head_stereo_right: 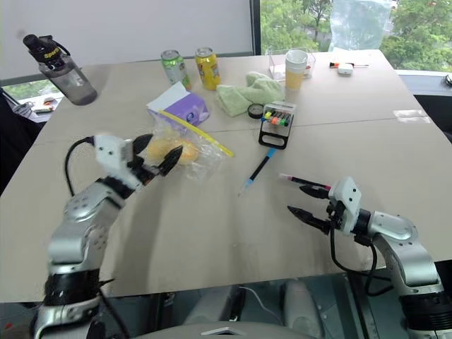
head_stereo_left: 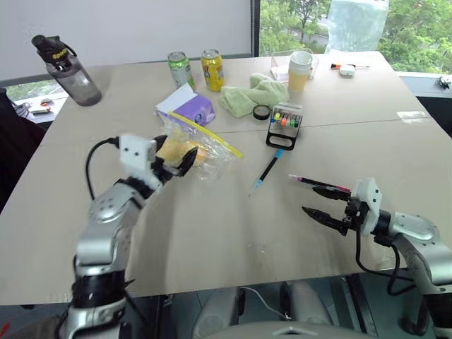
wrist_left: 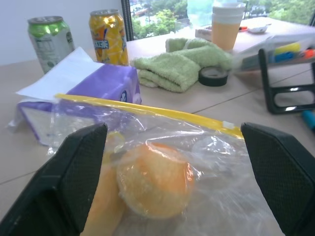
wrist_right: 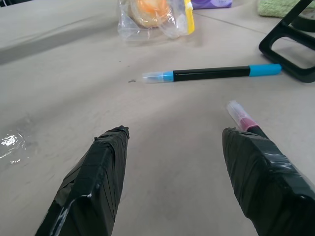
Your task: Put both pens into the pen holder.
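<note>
- Your right hand (head_stereo_left: 319,203) is open and empty, beside the thin dark pink-ended pen (head_stereo_left: 318,183) on the bench (head_stereo_left: 212,233).
- Black blue-capped pen (head_stereo_left: 265,172) lies near the black-framed holder (head_stereo_left: 284,125).
- Both look light, stiff and slippery: grip mid-barrel.
- Your left hand (head_stereo_left: 176,164) is open.

Bright daylight from the windows (head_stereo_left: 318,21); left claw (head_stereo_left: 173,159) perhaps motion-blurred.

Right claw (wrist_right: 172,182) hides the pink-ended pen's (wrist_right: 244,119) barrel.
</note>
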Controlling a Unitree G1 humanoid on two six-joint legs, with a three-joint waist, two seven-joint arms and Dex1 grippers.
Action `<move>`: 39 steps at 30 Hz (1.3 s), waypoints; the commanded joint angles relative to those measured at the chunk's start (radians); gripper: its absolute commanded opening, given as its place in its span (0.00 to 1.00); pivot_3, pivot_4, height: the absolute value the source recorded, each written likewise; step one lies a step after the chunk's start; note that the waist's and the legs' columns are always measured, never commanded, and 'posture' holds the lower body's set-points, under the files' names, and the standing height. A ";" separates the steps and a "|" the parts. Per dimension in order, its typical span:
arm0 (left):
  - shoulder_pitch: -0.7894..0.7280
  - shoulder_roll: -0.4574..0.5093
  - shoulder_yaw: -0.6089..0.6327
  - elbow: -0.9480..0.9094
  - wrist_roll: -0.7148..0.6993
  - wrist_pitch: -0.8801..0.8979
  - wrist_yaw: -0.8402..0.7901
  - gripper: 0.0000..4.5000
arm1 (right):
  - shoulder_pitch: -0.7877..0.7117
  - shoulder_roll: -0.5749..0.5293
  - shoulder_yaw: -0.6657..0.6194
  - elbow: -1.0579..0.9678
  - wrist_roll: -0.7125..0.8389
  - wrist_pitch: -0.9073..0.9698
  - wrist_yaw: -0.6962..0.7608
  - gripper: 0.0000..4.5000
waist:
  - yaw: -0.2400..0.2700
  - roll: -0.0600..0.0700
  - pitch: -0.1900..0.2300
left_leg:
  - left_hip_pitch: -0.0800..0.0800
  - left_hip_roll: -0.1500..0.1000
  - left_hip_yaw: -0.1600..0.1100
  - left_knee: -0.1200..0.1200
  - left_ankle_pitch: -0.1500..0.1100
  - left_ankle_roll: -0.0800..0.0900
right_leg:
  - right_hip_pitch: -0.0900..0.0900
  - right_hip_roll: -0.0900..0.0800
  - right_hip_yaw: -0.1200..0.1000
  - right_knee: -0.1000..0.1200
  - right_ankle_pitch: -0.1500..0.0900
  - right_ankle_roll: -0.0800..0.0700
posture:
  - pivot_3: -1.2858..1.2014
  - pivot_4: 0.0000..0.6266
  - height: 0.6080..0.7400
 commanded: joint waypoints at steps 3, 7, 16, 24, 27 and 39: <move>-0.077 0.004 -0.083 0.112 0.086 0.054 0.014 1.00 | -0.004 -0.004 -0.034 -0.032 0.010 -0.030 -0.010 0.72 | -0.008 -0.001 0.000 | -0.001 0.000 0.001 0.000 0.000 0.000 | -0.002 0.000 0.001 0.000 0.000 0.000 | 0.52 0.24 1.00; -0.074 0.017 -0.098 0.139 0.106 0.043 -0.009 0.79 | -0.002 0.015 -0.056 -0.072 0.056 -0.027 -0.021 0.73 | -0.009 -0.001 0.000 | -0.004 0.000 0.001 0.000 0.000 0.000 | -0.006 0.000 0.002 0.002 0.000 0.000 | 0.52 0.24 1.00; -0.060 0.015 -0.081 0.155 0.123 -0.007 -0.019 0.00 | -0.044 0.053 -0.083 -0.102 0.134 -0.021 -0.038 0.73 | -0.008 -0.001 0.000 | -0.004 0.000 0.001 0.001 0.001 -0.001 | -0.006 0.000 0.002 0.004 0.000 0.000 | 0.52 0.24 1.00; 0.015 0.010 0.084 0.030 0.203 -0.083 0.224 0.00 | -0.051 0.034 -0.079 -0.065 0.121 -0.030 -0.010 0.73 | -0.022 -0.001 0.000 | -0.004 0.001 0.002 0.001 0.001 -0.001 | -0.007 0.000 0.003 0.004 0.000 0.000 | 0.52 0.24 1.00; 0.058 0.015 0.196 -0.041 0.256 -0.082 0.360 0.00 | -0.062 0.035 -0.074 -0.051 0.117 -0.033 -0.002 0.73 | -0.027 -0.002 0.000 | -0.005 0.001 0.002 0.001 0.001 -0.001 | -0.009 0.001 0.004 0.005 0.000 0.000 | 0.52 0.24 1.00; 0.113 0.093 0.367 0.064 0.383 0.066 0.574 0.52 | -0.109 0.038 -0.051 -0.010 0.104 -0.033 0.019 0.73 | -0.017 -0.004 0.000 | -0.008 0.000 0.002 0.003 0.001 -0.001 | -0.010 0.000 0.003 0.005 0.000 0.000 | 0.52 0.24 1.00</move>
